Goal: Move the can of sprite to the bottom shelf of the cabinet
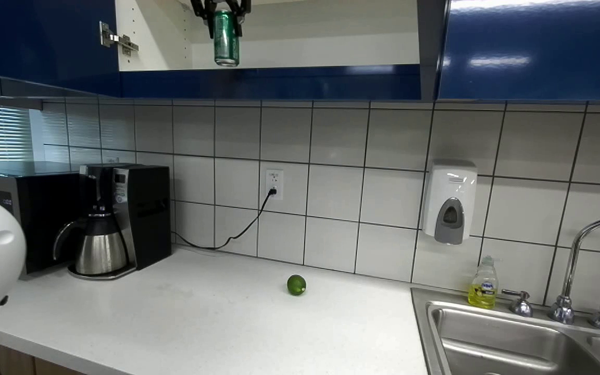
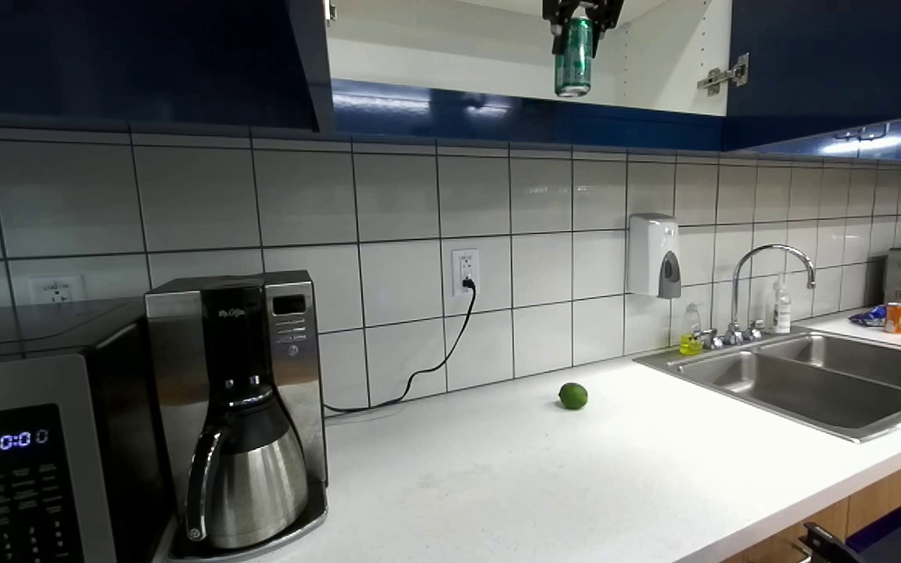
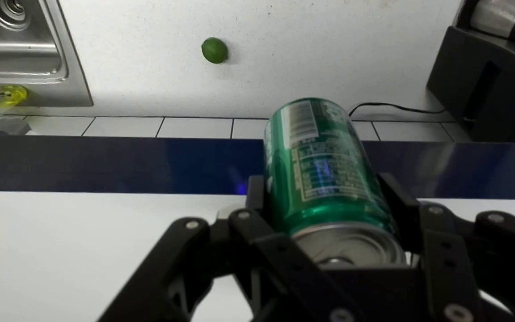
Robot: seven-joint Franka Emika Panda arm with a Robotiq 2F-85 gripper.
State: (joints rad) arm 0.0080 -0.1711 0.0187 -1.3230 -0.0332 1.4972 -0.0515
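The can of sprite (image 1: pixel 226 41) is a green can with a silver rim, hanging roughly upright at the open cabinet. My gripper (image 1: pixel 225 31) is shut on its upper part from above. Both exterior views show the can's (image 2: pixel 574 62) base slightly higher in the picture than the blue trim. From the wrist, the can (image 3: pixel 320 165) sits between both black fingers and crosses the trim. The bottom shelf of the cabinet (image 3: pixel 83 246) is the pale board beyond that trim; its top is hidden in both exterior views. How far inside the can is, I cannot tell.
Blue trim (image 1: pixel 279 83) runs along the cabinet's front edge. An open blue door (image 1: pixel 39 41) stands beside the opening, with its hinge (image 1: pixel 117 40) jutting out. Below are a lime (image 1: pixel 296 285), a coffee maker (image 2: pixel 239 414), a microwave (image 2: pixel 36 438) and a sink (image 1: pixel 498 338).
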